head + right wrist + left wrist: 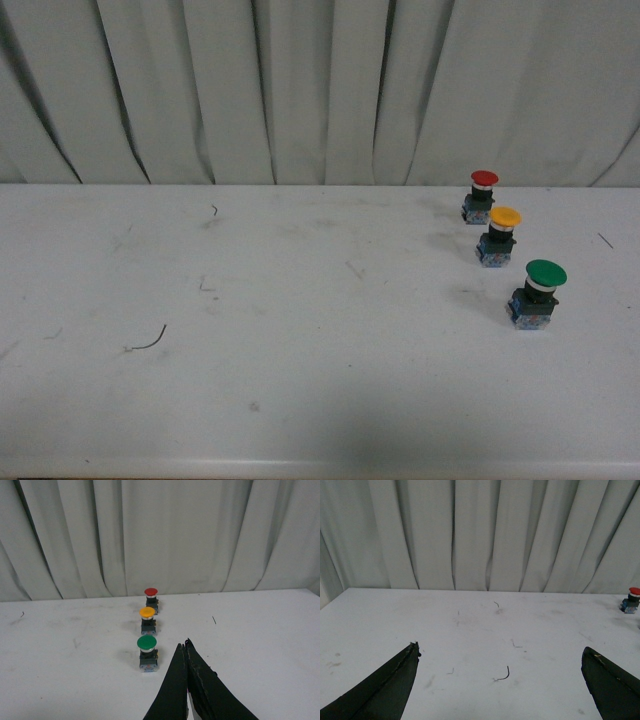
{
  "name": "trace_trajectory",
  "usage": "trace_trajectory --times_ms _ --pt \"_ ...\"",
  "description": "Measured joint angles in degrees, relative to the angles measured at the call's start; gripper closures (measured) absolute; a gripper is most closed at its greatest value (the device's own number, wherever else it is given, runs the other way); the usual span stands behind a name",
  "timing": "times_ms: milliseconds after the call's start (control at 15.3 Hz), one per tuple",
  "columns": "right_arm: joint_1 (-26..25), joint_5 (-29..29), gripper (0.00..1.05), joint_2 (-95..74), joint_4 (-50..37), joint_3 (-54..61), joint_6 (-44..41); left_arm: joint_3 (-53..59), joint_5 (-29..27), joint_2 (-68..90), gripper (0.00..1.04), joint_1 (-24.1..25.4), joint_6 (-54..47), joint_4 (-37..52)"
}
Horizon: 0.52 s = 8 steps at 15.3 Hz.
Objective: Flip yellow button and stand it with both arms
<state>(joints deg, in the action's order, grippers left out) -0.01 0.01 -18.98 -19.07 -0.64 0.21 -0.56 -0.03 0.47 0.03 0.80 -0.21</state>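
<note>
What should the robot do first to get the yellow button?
Probably open the right hand and move it toward the yellow button. That hand is shut and empty, in front of the green button, while the yellow one stands cap-up between the green and the red button. The left hand is open, far off.

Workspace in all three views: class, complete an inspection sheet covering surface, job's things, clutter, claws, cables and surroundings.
Surface: white table, scuffed and marked.
Job's things: yellow button upright, cap up, middle of a row, untouched.
Clutter: red button behind it, green button in front, both upright; thin dark wire scrap lying far from them.
Claws: left claw open, empty; right claw shut, empty, near the green button.
Cables: nothing seen.
Surroundings: pleated pale curtain behind the table.
</note>
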Motion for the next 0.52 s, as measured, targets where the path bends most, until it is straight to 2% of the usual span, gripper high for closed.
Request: trace_trajectory --times_ms 522 --pt "0.0 0.0 1.03 9.0 9.1 0.0 0.0 0.0 0.0 0.0 0.07 0.0 0.0 0.0"
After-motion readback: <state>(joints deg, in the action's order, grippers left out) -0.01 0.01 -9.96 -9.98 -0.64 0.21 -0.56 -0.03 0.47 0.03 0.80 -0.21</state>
